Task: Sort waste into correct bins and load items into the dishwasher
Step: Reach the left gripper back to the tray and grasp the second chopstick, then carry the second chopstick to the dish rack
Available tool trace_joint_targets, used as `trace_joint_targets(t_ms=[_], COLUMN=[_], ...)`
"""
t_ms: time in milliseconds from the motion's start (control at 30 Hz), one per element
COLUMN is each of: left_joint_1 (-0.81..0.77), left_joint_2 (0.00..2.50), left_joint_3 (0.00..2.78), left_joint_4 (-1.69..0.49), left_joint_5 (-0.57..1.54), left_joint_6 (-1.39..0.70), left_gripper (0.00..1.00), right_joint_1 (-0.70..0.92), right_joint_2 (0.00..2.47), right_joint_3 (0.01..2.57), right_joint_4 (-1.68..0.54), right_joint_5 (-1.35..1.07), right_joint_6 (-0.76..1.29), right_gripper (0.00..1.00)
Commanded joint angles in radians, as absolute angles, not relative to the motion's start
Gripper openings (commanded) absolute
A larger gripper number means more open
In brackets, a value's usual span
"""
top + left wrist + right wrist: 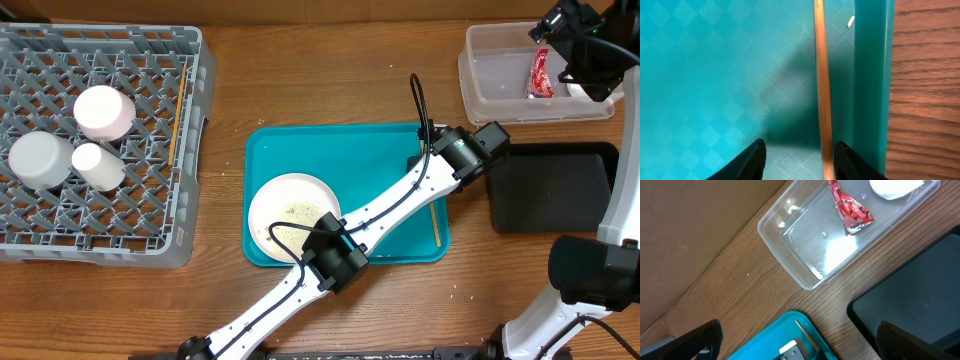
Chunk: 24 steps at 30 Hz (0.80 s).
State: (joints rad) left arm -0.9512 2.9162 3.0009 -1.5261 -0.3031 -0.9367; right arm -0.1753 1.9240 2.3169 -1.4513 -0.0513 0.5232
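Observation:
A wooden chopstick [823, 85] lies along the right rim of the teal tray [330, 150]; it also shows in the overhead view [435, 222]. My left gripper [800, 156] is open just above the tray floor and straddles the chopstick, which is close to its right finger. My right gripper [802, 342] is open and empty, high over the clear tub [500, 75]. The red wrapper [850, 207] and white napkin [895, 187] lie in the tub. The white plate [293, 215] with rice crumbs sits on the teal tray.
The grey dish rack [100, 246] at left holds a white cup [105, 110], a pink cup [40, 158], a small cup [98, 166] and another chopstick [178, 120]. The black tray [550, 185] lies right of the teal tray.

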Motion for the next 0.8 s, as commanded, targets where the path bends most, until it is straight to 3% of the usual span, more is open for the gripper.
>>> trace_joint_targets(t_ms=[0, 167, 233, 367, 400, 767], left_joint_1=[-0.95, -0.949, -0.949, -0.944, -0.941, -0.826], left_joint_2=[2.94, 2.94, 2.94, 2.937, 2.935, 2.797], left_joint_3=[2.968, 2.904, 2.89, 2.897, 2.904, 3.143], left_joint_4=[-1.526, -1.504, -1.49, -1.48, -1.483, -1.6], left_joint_5=[-0.313, -0.296, -0.266, -0.25, -0.249, -0.238], left_joint_6=[-0.944, -0.948, -0.947, -0.942, -0.937, -0.603], left_gripper=[0.44, 0.44, 0.39, 0.15, 0.04, 0.04], right_joint_1=[-0.176, -0.176, -0.176, -0.176, -0.176, -0.176], right_joint_2=[1.929, 1.929, 1.929, 1.929, 1.929, 1.929], right_joint_3=[2.315, 2.315, 2.315, 2.315, 2.315, 2.315], right_joint_4=[-1.448, -1.448, -1.448, -1.448, -1.448, -1.448], right_joint_5=[-0.042, -0.042, -0.042, -0.042, -0.042, -0.042], right_joint_6=[0.52, 0.52, 0.52, 0.52, 0.52, 0.52], right_gripper=[1.0, 1.0, 1.0, 1.0, 1.0, 1.0])
